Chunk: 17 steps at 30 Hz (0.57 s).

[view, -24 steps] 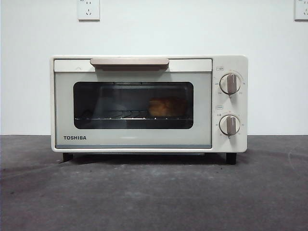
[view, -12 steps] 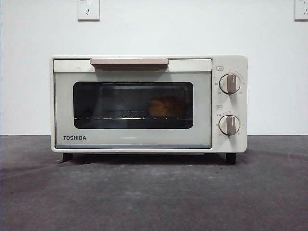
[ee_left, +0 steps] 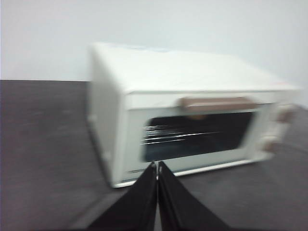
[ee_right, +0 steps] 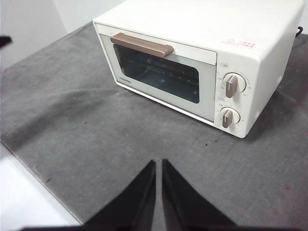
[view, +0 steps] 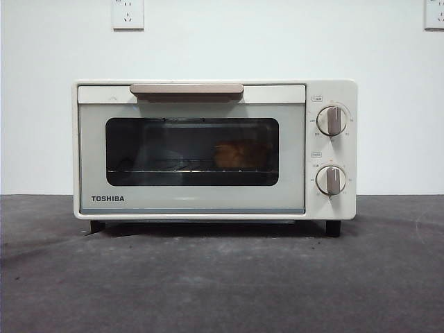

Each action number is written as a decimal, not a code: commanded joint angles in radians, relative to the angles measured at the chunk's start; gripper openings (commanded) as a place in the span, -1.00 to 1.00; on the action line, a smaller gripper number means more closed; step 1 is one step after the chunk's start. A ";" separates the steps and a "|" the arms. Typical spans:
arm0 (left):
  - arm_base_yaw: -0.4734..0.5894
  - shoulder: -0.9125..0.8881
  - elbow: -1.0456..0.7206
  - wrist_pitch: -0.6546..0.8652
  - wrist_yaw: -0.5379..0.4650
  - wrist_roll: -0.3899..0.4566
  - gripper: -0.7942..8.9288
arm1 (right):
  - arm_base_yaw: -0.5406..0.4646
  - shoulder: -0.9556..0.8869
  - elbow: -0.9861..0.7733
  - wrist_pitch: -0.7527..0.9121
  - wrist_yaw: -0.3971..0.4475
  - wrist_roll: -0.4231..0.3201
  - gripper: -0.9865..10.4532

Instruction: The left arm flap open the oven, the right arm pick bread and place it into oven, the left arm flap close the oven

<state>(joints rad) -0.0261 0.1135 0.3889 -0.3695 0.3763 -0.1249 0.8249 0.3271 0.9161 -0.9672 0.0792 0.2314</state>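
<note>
The cream-white TOSHIBA oven (view: 208, 149) stands on the dark table with its door shut. The orange-brown bread (view: 239, 154) lies inside on the wire rack, seen through the dark glass, towards the right. The beige handle (view: 186, 89) runs along the door's top. No arm shows in the front view. My left gripper (ee_left: 157, 166) is shut and empty, back from the oven (ee_left: 192, 115) off its left front corner; this view is blurred. My right gripper (ee_right: 158, 163) is shut and empty, high above the table in front of the oven (ee_right: 202, 62).
Two round knobs (view: 331, 120) sit on the oven's right panel. A white wall with two sockets (view: 127, 14) stands behind. The grey mat's edge (ee_right: 29, 154) shows in the right wrist view, with white floor beyond it.
</note>
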 commanded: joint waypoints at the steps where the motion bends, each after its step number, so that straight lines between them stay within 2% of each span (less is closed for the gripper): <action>1: 0.008 -0.057 -0.109 0.080 -0.120 0.011 -0.82 | 0.010 0.003 0.015 0.010 0.000 -0.008 -0.80; 6: 0.010 -0.110 -0.258 0.116 -0.256 0.012 -0.82 | 0.010 0.003 0.015 0.010 0.000 -0.008 -0.80; 17: 0.011 -0.110 -0.377 0.198 -0.352 0.033 -0.82 | 0.010 0.003 0.015 0.010 0.000 -0.008 -0.80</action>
<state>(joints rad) -0.0170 0.0044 0.0326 -0.1783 0.0341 -0.1158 0.8249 0.3275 0.9161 -0.9668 0.0788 0.2314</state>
